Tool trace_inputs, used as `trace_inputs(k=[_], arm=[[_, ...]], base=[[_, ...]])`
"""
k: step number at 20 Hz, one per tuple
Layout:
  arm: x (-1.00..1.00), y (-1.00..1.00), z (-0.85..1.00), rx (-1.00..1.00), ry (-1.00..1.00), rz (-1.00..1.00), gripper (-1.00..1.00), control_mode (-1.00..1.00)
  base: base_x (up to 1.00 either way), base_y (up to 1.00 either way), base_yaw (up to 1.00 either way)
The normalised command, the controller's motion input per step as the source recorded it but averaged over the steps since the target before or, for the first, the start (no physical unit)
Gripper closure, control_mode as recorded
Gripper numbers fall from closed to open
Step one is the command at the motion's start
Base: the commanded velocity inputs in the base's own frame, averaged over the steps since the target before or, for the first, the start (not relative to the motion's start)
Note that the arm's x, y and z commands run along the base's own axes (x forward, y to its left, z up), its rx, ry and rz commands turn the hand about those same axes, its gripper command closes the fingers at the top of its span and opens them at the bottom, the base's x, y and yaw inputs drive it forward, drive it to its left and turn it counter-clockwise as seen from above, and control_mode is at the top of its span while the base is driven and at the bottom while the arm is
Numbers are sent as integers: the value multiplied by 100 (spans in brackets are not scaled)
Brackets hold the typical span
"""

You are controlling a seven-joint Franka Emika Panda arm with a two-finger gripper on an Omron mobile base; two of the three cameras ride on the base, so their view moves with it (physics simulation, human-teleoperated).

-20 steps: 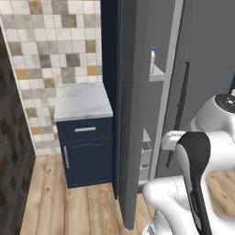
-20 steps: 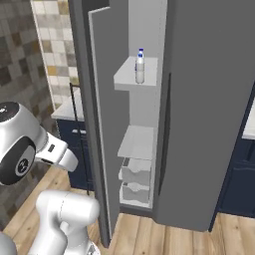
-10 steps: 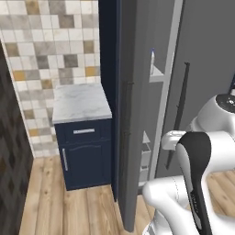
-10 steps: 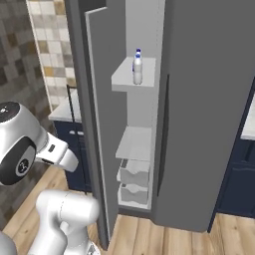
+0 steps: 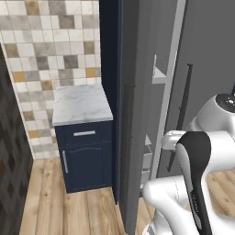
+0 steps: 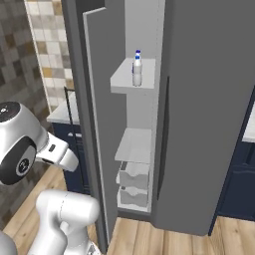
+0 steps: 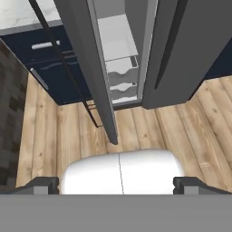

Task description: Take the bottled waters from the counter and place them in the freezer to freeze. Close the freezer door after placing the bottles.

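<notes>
Upright, bottled waters (image 6: 137, 68) are seen on the upper shelf (image 6: 127, 78) inside the freezer (image 6: 199, 99), freezer door (image 6: 97, 129) left ajar between arm and shelves, counter (image 5: 81, 104) beside it, gripper (image 7: 118, 185) fingers spread wide, nothing held.

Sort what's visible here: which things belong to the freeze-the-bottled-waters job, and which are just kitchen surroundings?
Job:
- bottled waters, upright on the freezer's upper shelf
- freezer
- freezer door, open
- counter, marble top
- gripper, open, holding nothing

Surroundings:
- navy cabinet
- tiled wall
- wood floor
</notes>
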Motion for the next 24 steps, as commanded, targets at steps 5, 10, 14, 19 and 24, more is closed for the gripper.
trace_inputs(k=[5,10,14,19,24], arm=[[0,0,0,0,0,0,-100,100],[7,9,0,-2,-6,-1,-100,-100],[32,34,0,-3,-12,-25,-100,-100],[59,49,-1,-7,-24,-39,-100,-100],[72,65,0,-22,-34,-37,-100,-100]], base=[[15,9,0],[8,4,0],[0,0,0],[0,0,0],[0,0,0]])
